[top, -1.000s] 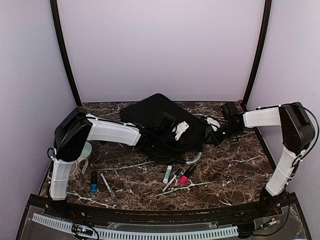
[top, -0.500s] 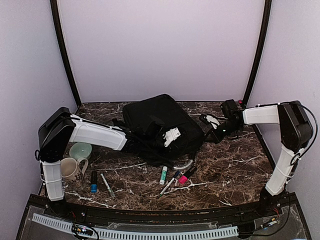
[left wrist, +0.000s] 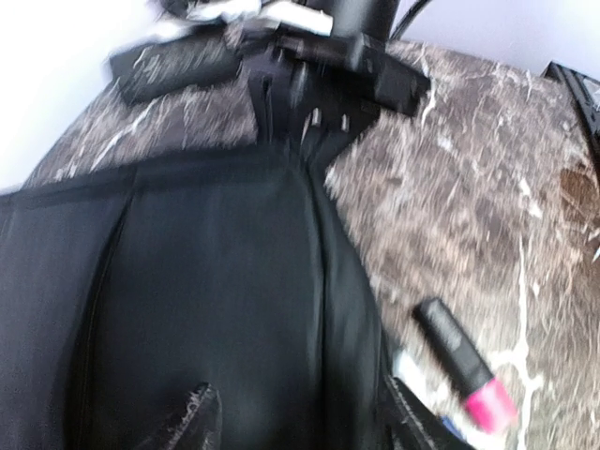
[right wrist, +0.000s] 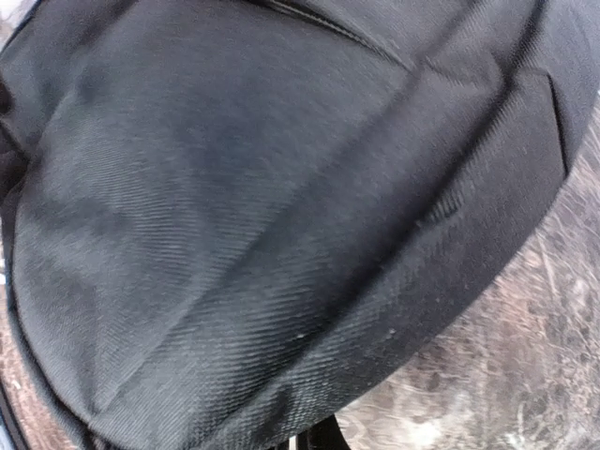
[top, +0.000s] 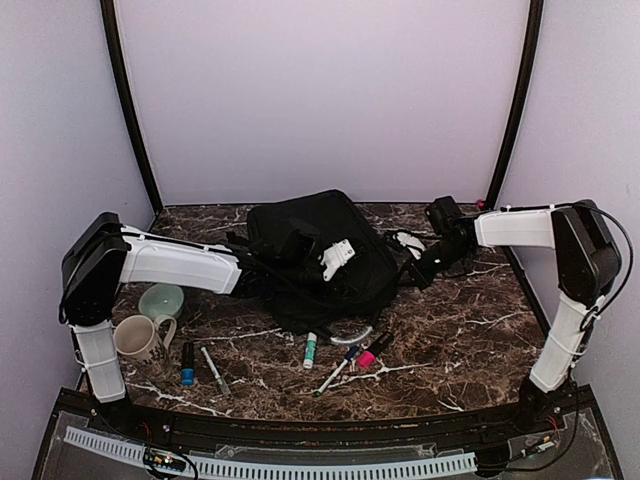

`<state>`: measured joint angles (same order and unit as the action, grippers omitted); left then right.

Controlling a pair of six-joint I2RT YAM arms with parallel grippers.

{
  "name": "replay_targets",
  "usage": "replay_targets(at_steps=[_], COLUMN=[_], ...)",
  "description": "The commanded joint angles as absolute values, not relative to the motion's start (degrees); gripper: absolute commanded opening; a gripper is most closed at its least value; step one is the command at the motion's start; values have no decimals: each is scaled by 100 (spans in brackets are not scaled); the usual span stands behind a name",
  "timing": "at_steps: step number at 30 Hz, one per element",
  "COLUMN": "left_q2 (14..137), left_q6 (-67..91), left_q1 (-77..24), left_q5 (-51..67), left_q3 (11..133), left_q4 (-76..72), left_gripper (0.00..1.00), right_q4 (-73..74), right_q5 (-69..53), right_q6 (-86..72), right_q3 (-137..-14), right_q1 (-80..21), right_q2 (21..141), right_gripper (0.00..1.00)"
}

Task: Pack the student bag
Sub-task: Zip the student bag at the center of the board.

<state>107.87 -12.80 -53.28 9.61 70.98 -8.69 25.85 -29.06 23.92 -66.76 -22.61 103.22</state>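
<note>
The student bag (top: 320,245), a big black fabric backpack, lies at the back middle of the marble table and fills the right wrist view (right wrist: 262,187). My left gripper (top: 340,262) hovers just over its front part. In the left wrist view this gripper (left wrist: 305,422) is open, its fingers (left wrist: 199,420) spread above the bag's cloth (left wrist: 216,281) with nothing between them. My right gripper (top: 420,268) is at the bag's right end, shut on the fabric there. The bag's edge covers most of its tips (right wrist: 319,441).
In front of the bag lie a green-and-white glue stick (top: 310,350), pens (top: 338,372) and a pink-capped marker (top: 370,355) (left wrist: 459,361). A mug (top: 140,340), a teal bowl (top: 160,300), a blue-capped marker (top: 187,366) and a pen (top: 214,370) sit front left.
The bag slid left and both arms moved left with it. My left gripper, shut before, has opened above the bag. The glue stick has shifted left.
</note>
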Motion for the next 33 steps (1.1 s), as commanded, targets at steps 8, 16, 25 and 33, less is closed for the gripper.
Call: replay_targets(at_steps=[8,16,25,33], left_q2=[11818,11964,11750,11442], left_q6=[-1019,-1145,-1192,-1290], left_q1=[-5605,-5607,-5623,-5643], left_q5=[764,197,604,729], left_q3=[8389,8492,8198,7801], left_q4=[-1153,-1263,-1299,-1220], left_gripper=[62,25,0,0], right_q4=[2549,2605,2917,2988], right_q5=[-3408,-3511,-3543,-3367], right_q6=[2236,2278,2332,2135], right_q3=[-6762,-6722,-7088,-7756], right_q1=[-2594,-2619,-2459,-2221], right_q2=[9803,9844,10473,11183], right_gripper=[0,0,0,0])
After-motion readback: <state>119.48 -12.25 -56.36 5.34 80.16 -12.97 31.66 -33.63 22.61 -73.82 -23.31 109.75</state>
